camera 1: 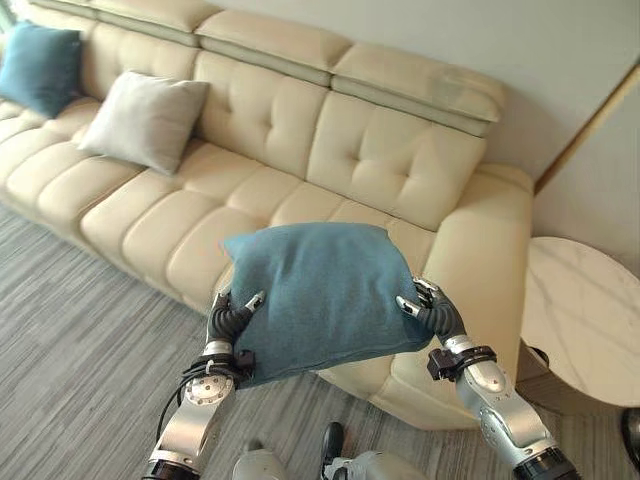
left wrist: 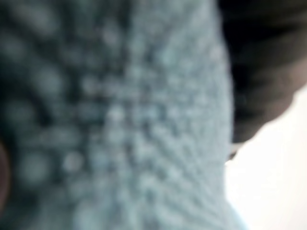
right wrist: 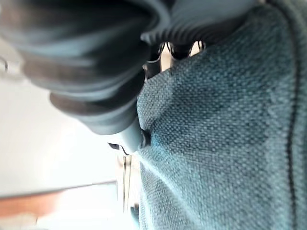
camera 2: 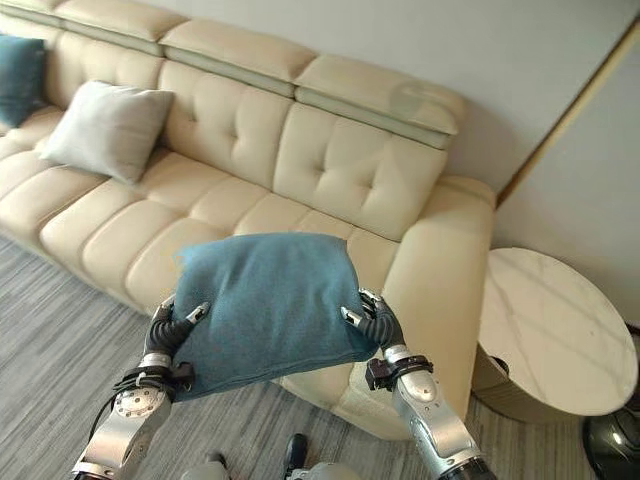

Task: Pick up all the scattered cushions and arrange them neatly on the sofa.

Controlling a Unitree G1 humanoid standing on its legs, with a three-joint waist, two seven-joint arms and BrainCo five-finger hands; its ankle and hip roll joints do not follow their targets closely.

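Together, left hand (camera 1: pixel 228 322) and right hand (camera 1: pixel 432 308) gripped the blue cushion (camera 1: pixel 320 297) — carrying it level toward the sofa (camera 1: pixel 300 140) at twelve o'clock.

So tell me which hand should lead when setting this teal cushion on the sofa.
Neither alone, probably: the left hand and right hand clamp opposite edges of the teal cushion. The empty seat on the sofa lies straight ahead, so both should lower together.

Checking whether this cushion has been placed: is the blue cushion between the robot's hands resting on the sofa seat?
No. The blue cushion is held up in front of the sofa between the left hand and right hand.
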